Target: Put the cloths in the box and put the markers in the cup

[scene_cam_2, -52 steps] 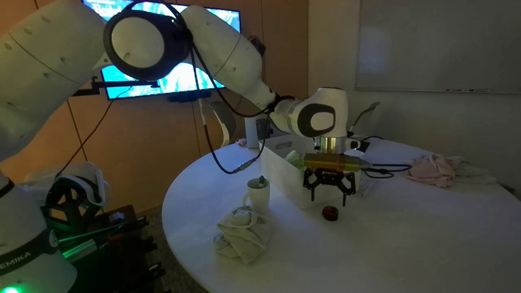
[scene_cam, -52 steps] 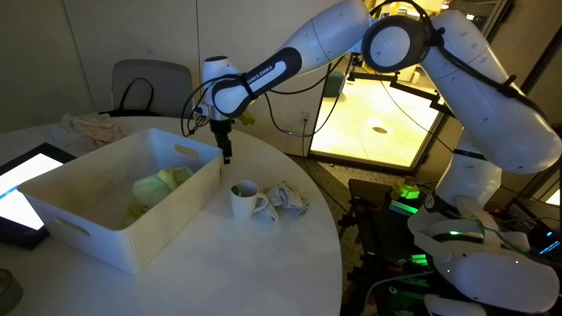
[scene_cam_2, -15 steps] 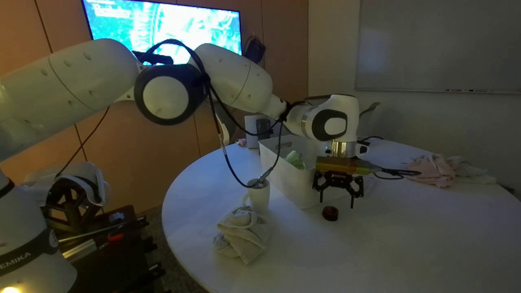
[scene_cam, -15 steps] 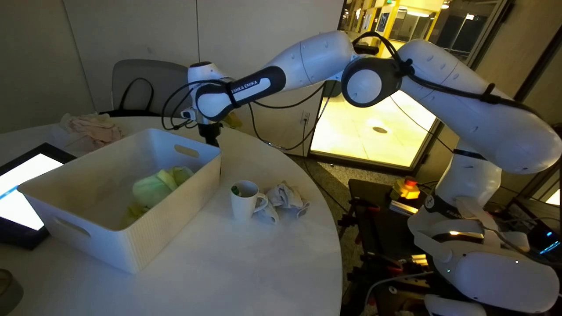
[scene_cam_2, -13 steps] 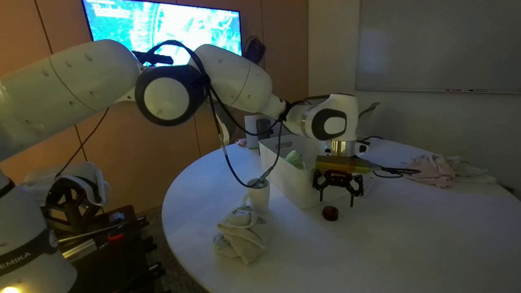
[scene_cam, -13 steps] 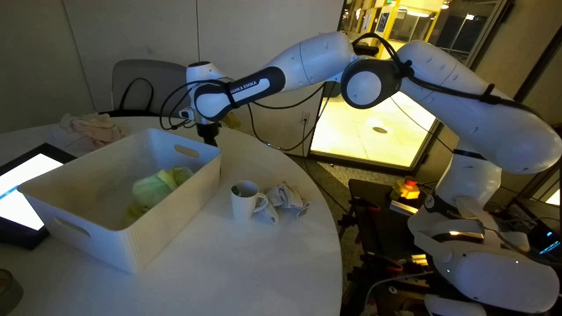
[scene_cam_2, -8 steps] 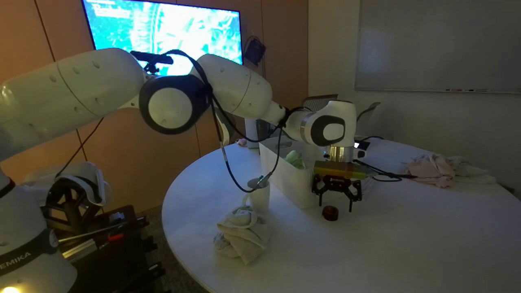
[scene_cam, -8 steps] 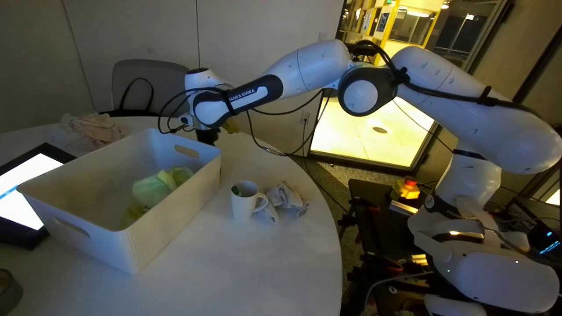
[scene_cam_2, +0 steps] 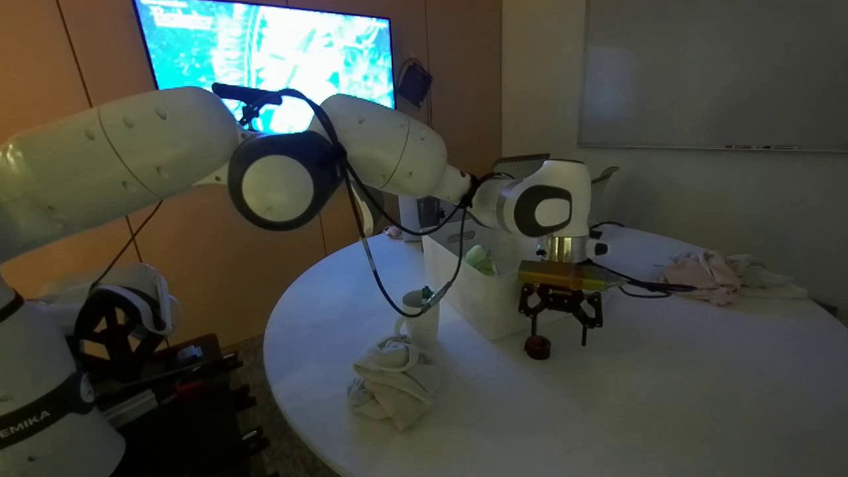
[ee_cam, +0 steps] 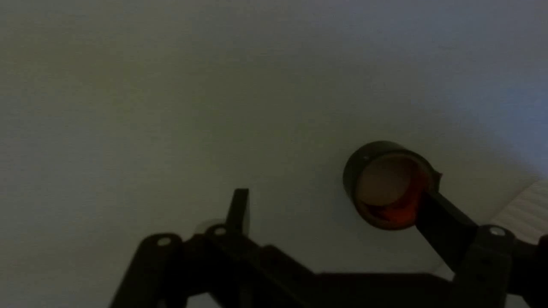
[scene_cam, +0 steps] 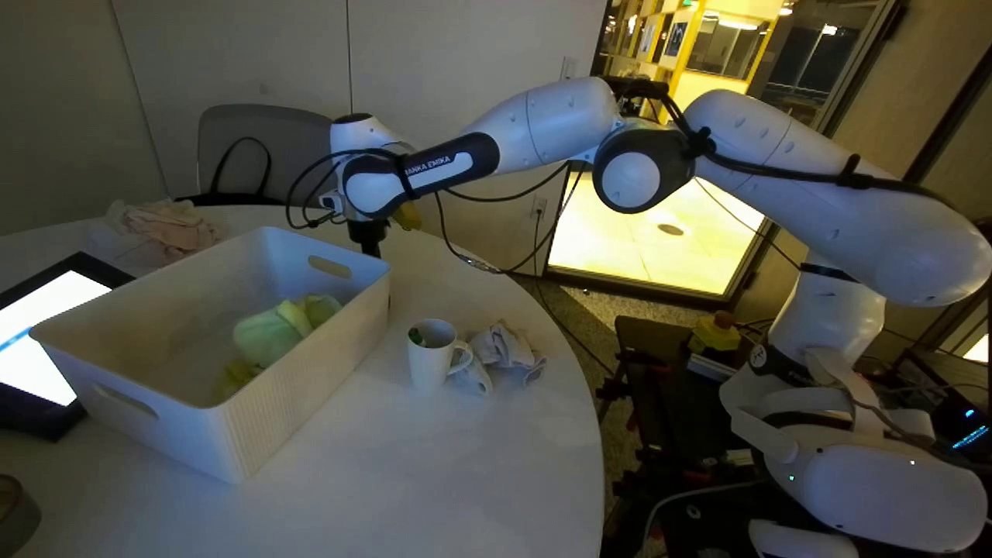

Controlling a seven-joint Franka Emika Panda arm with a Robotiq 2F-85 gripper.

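In an exterior view we see the gripper (scene_cam_2: pixel 558 338) above the table (scene_cam_2: pixel 662 404), its two fingers standing wide apart, one of them in line with a dark roll (scene_cam_2: pixel 537 349). The arm (scene_cam_2: pixel 277 187) and gripper cover part of the box (scene_cam_2: pixel 480 308), which sits at the gripper's ten o'clock. At the box's eight o'clock stands one upright cup (scene_cam_2: pixel 423 330); a cable (scene_cam_2: pixel 439 295) hangs across its mouth, so we barely make out what it holds. One crumpled grey cloth (scene_cam_2: pixel 394 384) lies at the cup's seven o'clock, and a pink rag (scene_cam_2: pixel 702 275) at the box's three.

In an exterior view, yellow-green cloths (scene_cam: pixel 271 335) lie bunched in the box, too heaped for us to count. A tablet (scene_cam: pixel 39 349) lies at the box's nine o'clock and a grey roll (scene_cam: pixel 19 511) at eight, both cut off by the frame. One chair (scene_cam: pixel 298 136) stands at twelve. The cup is at three; we count one marker (scene_cam: pixel 416 336) in it, just its green end showing. The box hides the fingertips.

In the dark wrist view, the dark roll shows between the fingers, one tip overlapping its rim at four o'clock; we cannot tell whether they touch.
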